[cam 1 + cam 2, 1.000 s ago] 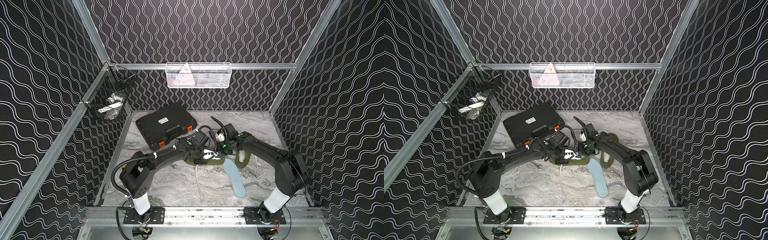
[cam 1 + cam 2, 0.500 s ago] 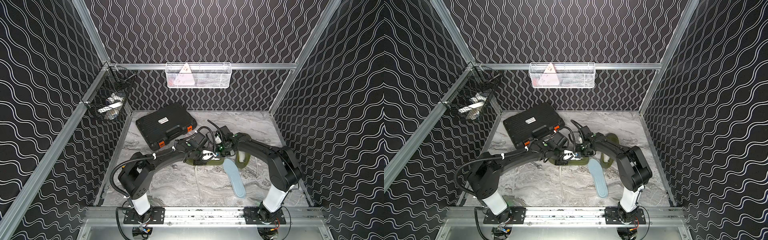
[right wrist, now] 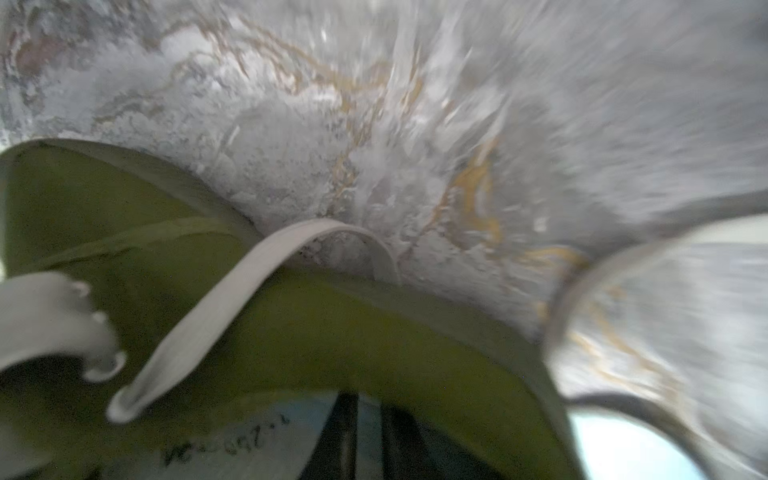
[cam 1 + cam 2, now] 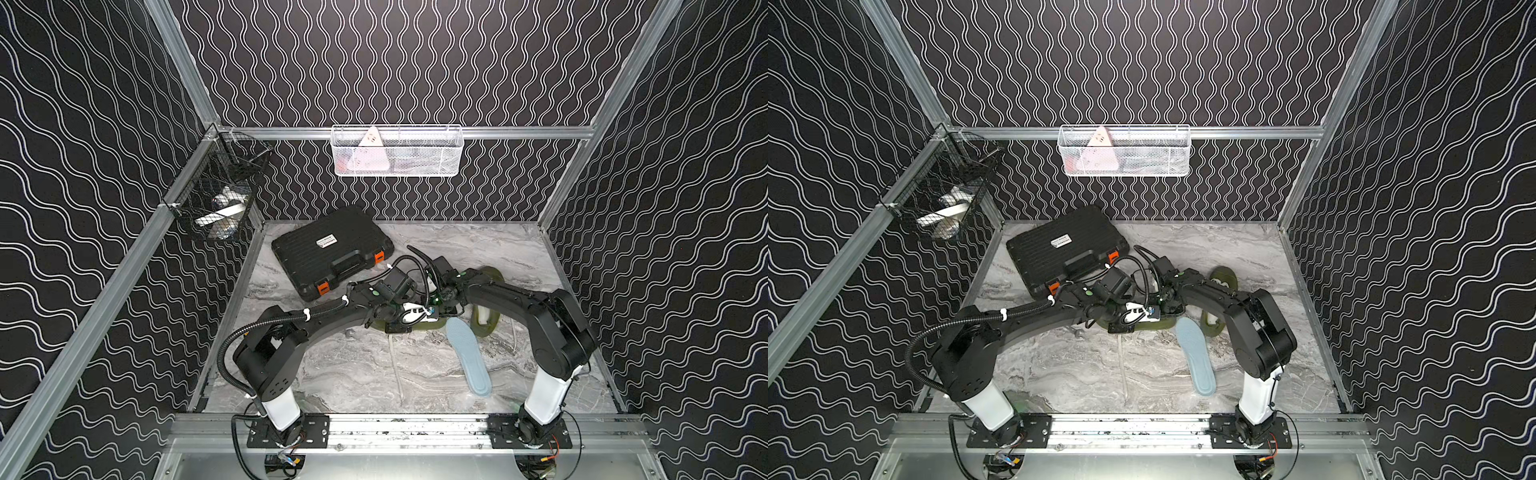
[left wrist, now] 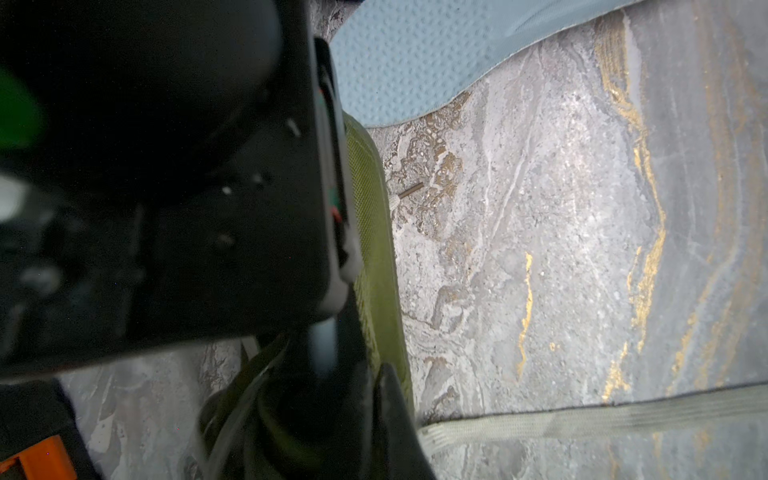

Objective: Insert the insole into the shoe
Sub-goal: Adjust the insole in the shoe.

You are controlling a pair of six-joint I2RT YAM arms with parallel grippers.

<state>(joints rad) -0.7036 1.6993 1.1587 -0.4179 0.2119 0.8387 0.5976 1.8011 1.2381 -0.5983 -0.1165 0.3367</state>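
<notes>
Shoe [image 4: 434,326] mostly hidden under both arms, centre of both top views. Left gripper [image 4: 405,322] clenched; right gripper [image 4: 438,305] slightly open, wrist view blurred.

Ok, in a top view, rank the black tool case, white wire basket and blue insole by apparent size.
1. The black tool case and white wire basket: about alike; the basket hangs higher, so unranked.
2. The blue insole: smallest.

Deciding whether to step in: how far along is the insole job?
Done: nothing seated. One insole is partly in the shoe, another lies on the table beside the shoe. In hand: left gripper shut at the shoe, right gripper close by. Left: push the partly inserted insole fully in.
</notes>
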